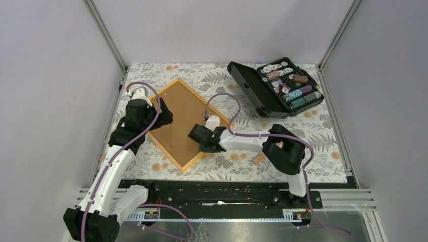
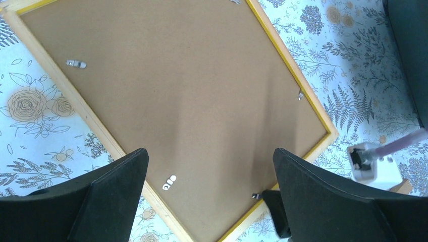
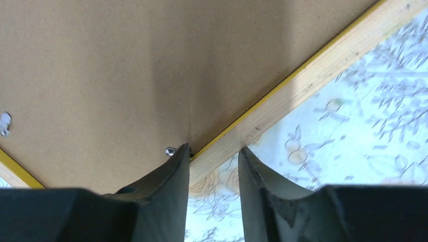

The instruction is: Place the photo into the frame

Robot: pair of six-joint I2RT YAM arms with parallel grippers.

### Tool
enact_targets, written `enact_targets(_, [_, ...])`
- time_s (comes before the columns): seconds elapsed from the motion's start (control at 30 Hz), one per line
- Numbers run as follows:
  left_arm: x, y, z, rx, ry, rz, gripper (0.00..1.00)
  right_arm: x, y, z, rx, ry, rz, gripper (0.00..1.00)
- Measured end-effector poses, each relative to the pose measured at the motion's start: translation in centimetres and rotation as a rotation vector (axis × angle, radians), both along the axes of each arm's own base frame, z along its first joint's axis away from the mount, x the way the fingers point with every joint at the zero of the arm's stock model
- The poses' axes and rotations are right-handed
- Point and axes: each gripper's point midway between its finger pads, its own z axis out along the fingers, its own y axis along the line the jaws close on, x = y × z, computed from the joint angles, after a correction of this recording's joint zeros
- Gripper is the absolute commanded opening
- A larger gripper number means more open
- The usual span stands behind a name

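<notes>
Top view: the frame (image 1: 176, 123) lies face down on a floral tablecloth (image 1: 242, 161), left of centre and turned like a diamond, with its brown board back upward. The left gripper (image 1: 160, 113) is over the frame's far left edge. The right gripper (image 1: 201, 137) is at its near right edge. An open black case (image 1: 252, 93) of chips (image 1: 290, 83) sits at the far right; any markings on the chips are too small to read.

Left wrist view: the left fingers (image 2: 116, 181) are spread wide above the board and grasp nothing.

Right wrist view: the right fingers (image 3: 171, 176) are a narrow gap apart at the frame's wooden rim. One tip touches a small metal clip (image 3: 170, 150), and nothing is seen clamped between them.
</notes>
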Motion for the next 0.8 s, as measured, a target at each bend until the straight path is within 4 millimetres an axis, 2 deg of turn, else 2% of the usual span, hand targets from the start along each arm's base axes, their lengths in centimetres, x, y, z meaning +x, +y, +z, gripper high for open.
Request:
enact_targets(0.07, [0.0,0.0,0.0,0.000,0.000,0.000,0.98,1.0,-0.7,0.1,0.005,-0.002,-0.001,0.23])
enact_targets(0.2, [0.0,0.0,0.0,0.000,0.000,0.000,0.98,3.6,-2.6,0.2,0.027,-0.018,0.002,0.12])
enact_targets(0.3, [0.0,0.0,0.0,0.000,0.000,0.000,0.98,4.8,-4.4,0.3,-0.002,-0.027,0.045,0.01])
enact_targets(0.43, [0.0,0.0,0.0,0.000,0.000,0.000,0.98,5.8,-5.7,0.4,-0.078,-0.065,0.123,0.00])
enact_targets(0.63, [0.0,0.0,-0.1,0.000,0.002,0.000,0.98,6.6,-8.7,0.6,-0.298,-0.104,0.206,0.00])
enact_targets(0.8, [0.1,0.0,-0.2,0.001,0.007,-0.001,0.98,8.5,-9.4,0.9,-0.438,-0.121,0.205,0.00])
